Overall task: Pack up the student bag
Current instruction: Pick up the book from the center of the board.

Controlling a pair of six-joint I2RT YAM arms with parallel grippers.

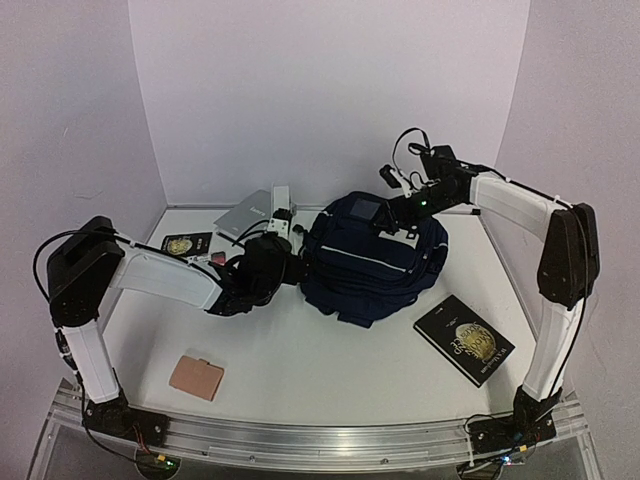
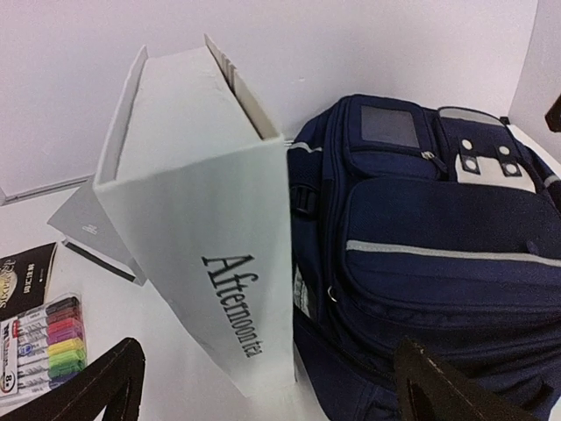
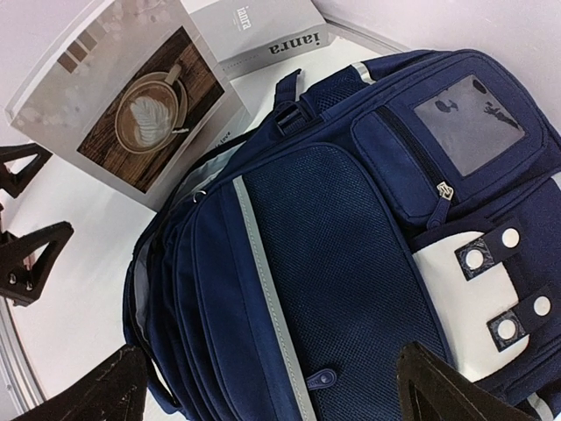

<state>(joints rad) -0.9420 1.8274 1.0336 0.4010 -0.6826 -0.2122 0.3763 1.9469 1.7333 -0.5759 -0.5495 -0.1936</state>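
Note:
The student bag (image 1: 375,258) is a dark navy backpack lying mid-table, with a white patch near its top and a pale stripe across it. A white book (image 2: 202,237) lettered "Afternoon tea" stands on edge near the bag's (image 2: 438,228) left side. It shows in the top view (image 1: 281,207), and its coffee-cup cover shows in the right wrist view (image 3: 140,105). My left gripper (image 1: 298,263) (image 2: 267,390) is open and empty, in front of the book and beside the bag. My right gripper (image 1: 398,212) (image 3: 272,390) is open and empty, just above the bag's (image 3: 333,263) front pocket.
A black book with a gold emblem (image 1: 465,340) lies front right. A grey book (image 1: 245,215) (image 3: 263,31), a small black book (image 1: 187,243) and a marker pack (image 2: 44,346) lie left of the bag. A tan wallet (image 1: 196,377) lies front left. Walls close three sides.

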